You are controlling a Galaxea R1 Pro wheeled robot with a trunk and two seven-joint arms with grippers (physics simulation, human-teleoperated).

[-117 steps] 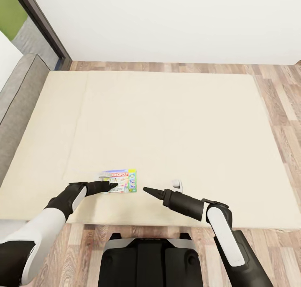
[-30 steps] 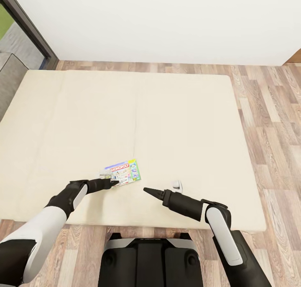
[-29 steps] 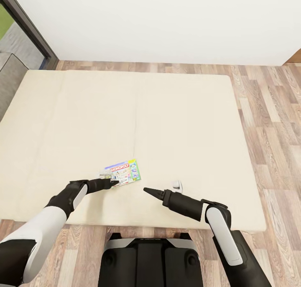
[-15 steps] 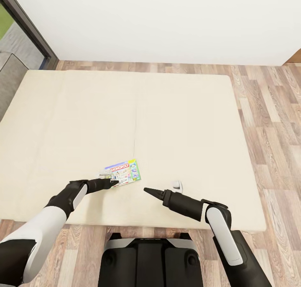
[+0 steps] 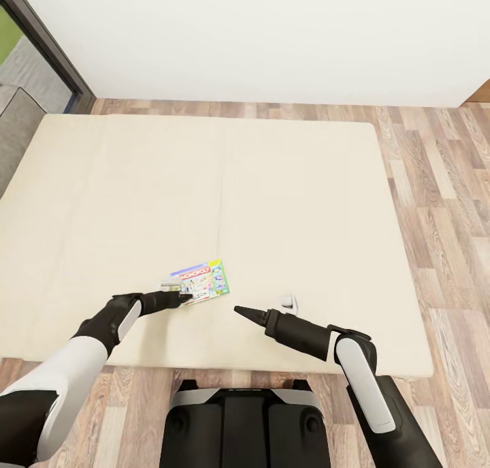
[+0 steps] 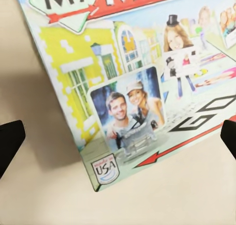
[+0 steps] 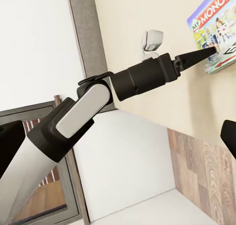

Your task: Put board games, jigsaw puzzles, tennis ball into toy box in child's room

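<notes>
The left tool [image 5: 181, 295] stayed wide at the board game [image 5: 201, 281] on the bed [image 5: 286, 202]; nothing moved, no grab yet.

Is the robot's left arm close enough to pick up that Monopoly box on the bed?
Probably yes. The left tool already sits at the near corner of the Monopoly box, which lies flat on the bed with nothing between them; its fingers look spread either side.

Glossy printed card board game [image 5: 201, 283] lies on the matt beige cloth bed [image 5: 272, 202], above wood-plank floor [image 5: 449, 202]
</notes>
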